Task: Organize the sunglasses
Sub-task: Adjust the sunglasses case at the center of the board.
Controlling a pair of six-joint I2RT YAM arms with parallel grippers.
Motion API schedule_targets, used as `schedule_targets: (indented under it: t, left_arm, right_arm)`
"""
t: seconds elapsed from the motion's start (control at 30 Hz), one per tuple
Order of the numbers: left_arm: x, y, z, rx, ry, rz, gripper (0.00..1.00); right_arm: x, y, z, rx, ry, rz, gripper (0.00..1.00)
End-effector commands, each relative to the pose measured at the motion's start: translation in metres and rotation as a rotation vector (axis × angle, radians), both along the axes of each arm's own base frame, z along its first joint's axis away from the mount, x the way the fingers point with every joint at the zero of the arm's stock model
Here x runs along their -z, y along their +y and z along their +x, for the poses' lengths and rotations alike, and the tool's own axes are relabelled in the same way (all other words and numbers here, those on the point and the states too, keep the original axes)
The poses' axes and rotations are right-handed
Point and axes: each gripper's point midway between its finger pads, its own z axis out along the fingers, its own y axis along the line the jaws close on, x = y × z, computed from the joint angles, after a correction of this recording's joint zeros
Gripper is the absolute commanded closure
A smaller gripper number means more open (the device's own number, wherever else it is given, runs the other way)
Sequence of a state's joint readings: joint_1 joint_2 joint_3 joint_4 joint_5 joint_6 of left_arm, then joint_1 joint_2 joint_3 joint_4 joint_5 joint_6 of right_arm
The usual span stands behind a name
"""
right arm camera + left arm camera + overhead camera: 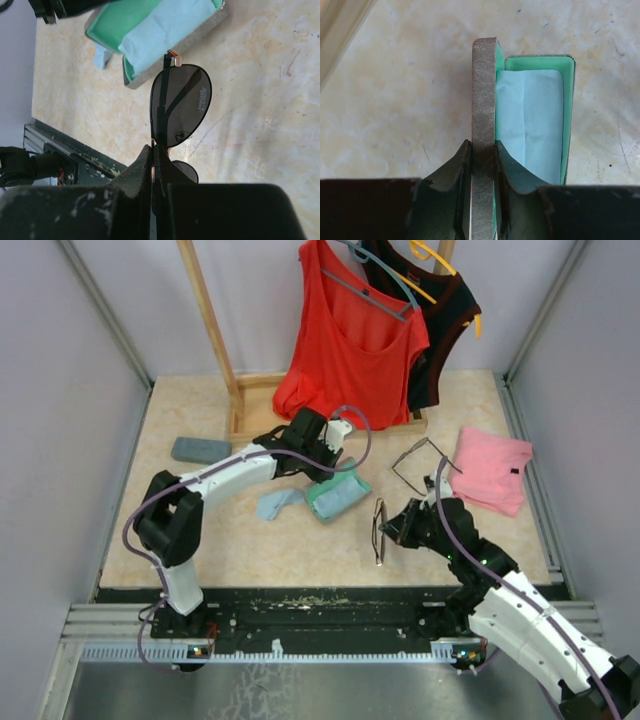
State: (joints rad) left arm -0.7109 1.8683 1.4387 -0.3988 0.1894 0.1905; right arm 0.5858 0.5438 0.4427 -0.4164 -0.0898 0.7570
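Now the held sunglasses (180,105) are just to the right of the open case (338,495), on the near side of the desk (250,550). The right fingers (136,172) are pressed together on the thin frame between the two lenses. The left fingers (451,172) pinch the case lid (484,100) to hold it up. A blue cloth (530,115) lies inside. To do this well, the right fingers should go slow, keep the glasses flat and lay them on the cloth. The other sunglasses (420,465) wait farther right.

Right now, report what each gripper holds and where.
Left gripper: the case lid, pinched at its edge. Right gripper: the sunglasses, pinched at the frame between the lenses.
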Motion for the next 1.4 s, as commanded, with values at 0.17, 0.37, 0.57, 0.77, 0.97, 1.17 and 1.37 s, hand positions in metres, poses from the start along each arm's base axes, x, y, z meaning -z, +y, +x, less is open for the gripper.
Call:
schedule_targets:
  t: [0.17, 0.37, 0.57, 0.77, 0.97, 1.17, 1.37]
  left_arm:
    - [-0.011, 0.036, -0.015, -0.51, 0.046, -0.147, 0.87]
    - [0.002, 0.054, -0.027, -0.697, 0.019, -0.146, 0.89]
    - [0.004, 0.062, -0.041, -0.82, 0.005, -0.188, 0.86]
    - [0.006, 0.06, -0.049, -0.826, 0.015, -0.213, 0.82]
    - [0.008, 0.056, -0.051, -0.807, 0.024, -0.22, 0.76]
    - [0.007, 0.052, -0.054, -0.786, 0.035, -0.236, 0.73]
    - [0.008, 0.052, -0.055, -0.778, 0.029, -0.232, 0.72]
  right_arm:
    - [-0.04, 0.018, 0.026, 0.044, -0.116, 0.172, 1.0]
    - [-0.045, 0.026, 0.031, 0.044, -0.114, 0.236, 1.0]
    - [-0.048, 0.039, 0.033, 0.022, -0.094, 0.317, 1.0]
    - [-0.05, 0.06, 0.04, -0.037, -0.065, 0.379, 1.0]
    - [-0.053, 0.08, 0.055, -0.077, -0.059, 0.414, 1.0]
    - [-0.047, 0.095, 0.072, -0.1, -0.047, 0.417, 1.0]
    - [-0.042, 0.112, 0.09, -0.118, -0.041, 0.444, 1.0]
